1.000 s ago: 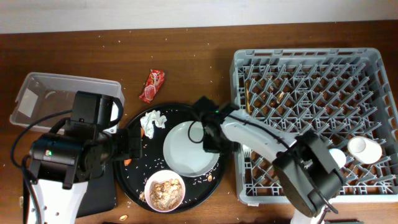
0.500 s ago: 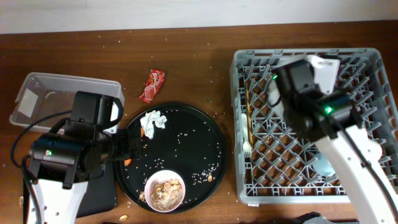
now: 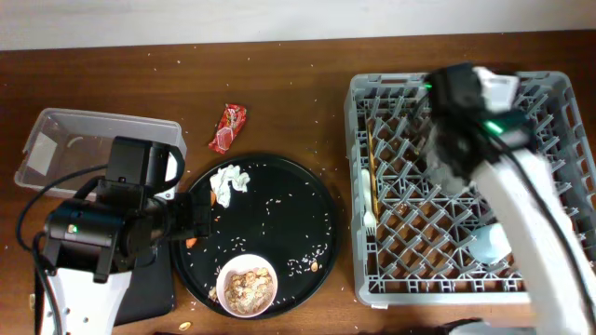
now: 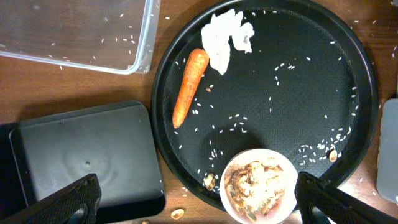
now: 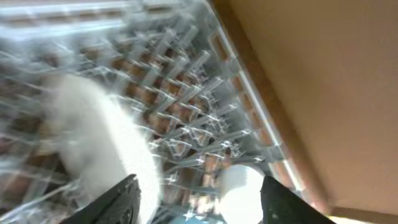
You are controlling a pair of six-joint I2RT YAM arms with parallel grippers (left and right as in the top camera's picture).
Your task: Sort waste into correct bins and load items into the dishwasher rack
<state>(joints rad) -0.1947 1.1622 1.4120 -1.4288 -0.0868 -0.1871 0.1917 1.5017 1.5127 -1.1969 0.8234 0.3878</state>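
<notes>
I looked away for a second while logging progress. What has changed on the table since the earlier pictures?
The plate is gone from the round black tray. The right gripper, earlier at it there, has swung over the dishwasher rack, where a blurred white shape beside its open jaws is probably that plate. The left gripper, tissue, carrot, bowl of scraps and wrapper have not moved.

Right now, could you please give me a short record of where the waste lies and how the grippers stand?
red snack wrapper: on the table
white tissue: on the round black tray
carrot piece: same tray, beside tissue
food scraps: in a white bowl, same tray
left gripper: open, empty
right gripper: over the dishwasher rack, grip blurred
</notes>
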